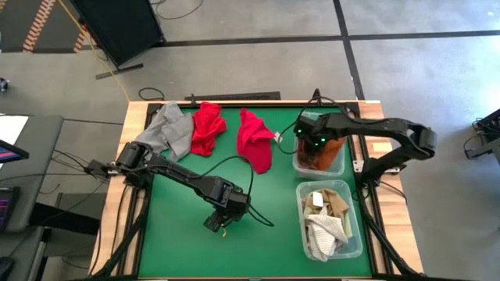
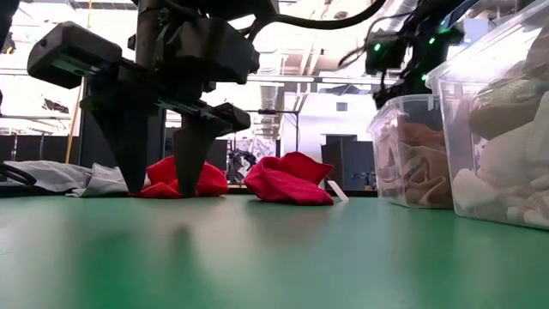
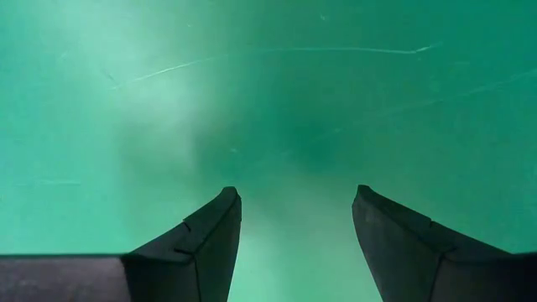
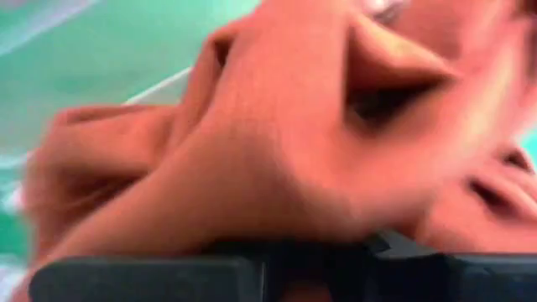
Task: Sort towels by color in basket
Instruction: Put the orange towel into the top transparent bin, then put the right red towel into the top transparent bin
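**Orange towel pinched above the far bin — drop not yet secured**

Green felt covers the table (image 1: 180, 234), with grey concrete floor seen around it and a bright workshop behind in the low view. Two clear bins stand along the right edge: the far bin (image 1: 337, 165) holds orange cloth, the near bin (image 1: 351, 242) holds white and tan towels (image 1: 324, 222).

The main risk is judged to sit with the right gripper (image 1: 316, 144), which is poised over the far bin with its fingers closed on an orange towel (image 4: 277, 134). In the right wrist view the cloth is bunched directly against the fingers and fills nearly the whole picture, so how much of it hangs inside the bin walls cannot be told. If it is released while a fold drapes over the rim, the towel could slide out onto the felt, or snag on a finger and be lifted back out when the arm is raised.

A second risk concerns the left gripper (image 2: 159, 184). It is stood upright with its tips at or just above bare felt, fingers parted and nothing between them — the left wrist view shows only green. The two red towels (image 1: 208, 127) and the grey towel (image 1: 170, 129) lie well beyond it at the far edge of the table, so a closing here would catch nothing. The red pair lie near each other, and a careless grasp could drag both together.
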